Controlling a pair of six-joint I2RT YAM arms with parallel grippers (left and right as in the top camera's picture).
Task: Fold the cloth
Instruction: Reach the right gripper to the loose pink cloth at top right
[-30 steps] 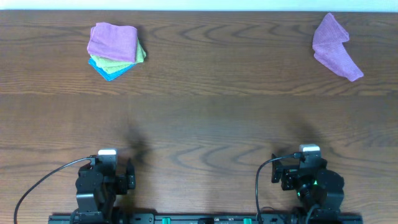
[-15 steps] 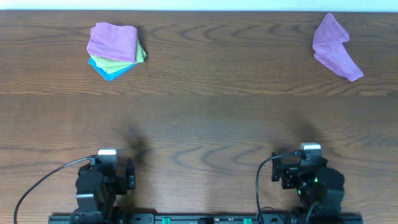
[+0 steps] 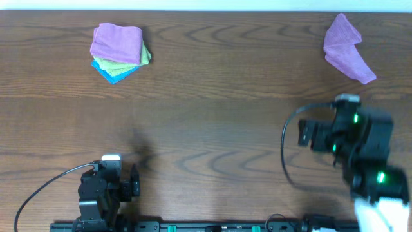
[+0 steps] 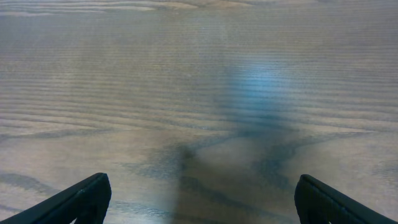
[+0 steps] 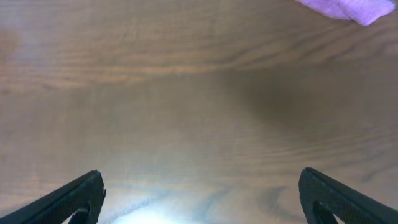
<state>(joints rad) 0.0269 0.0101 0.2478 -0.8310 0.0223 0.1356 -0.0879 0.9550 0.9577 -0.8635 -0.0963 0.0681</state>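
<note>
A crumpled purple cloth [image 3: 347, 48] lies unfolded on the dark wooden bench [image 3: 212, 109], well ahead of the right jaws and slightly to their right, with bare wood between. The right arm [image 3: 357, 138] reaches out over the bench. The right jaws are spread wide and hold nothing. In the right wrist view their two black fingertips [image 5: 71, 199] sit at the bottom corners of the frame. Only a corner of the purple cloth [image 5: 341, 9] shows there, at the upper right edge, far beyond the tips.

The left arm [image 3: 103, 190] sits low at the near edge of the bench. The left jaws are likewise spread and empty, their fingertips [image 4: 78, 199] far apart over plain wood grain. Nothing else shows in the left wrist view.

A stack of folded cloths [image 3: 119, 51], purple on top of green and blue, rests far ahead of the left jaws, roughly in line with them. It lies well apart from the crumpled cloth, far off to the left of the right jaws.
</note>
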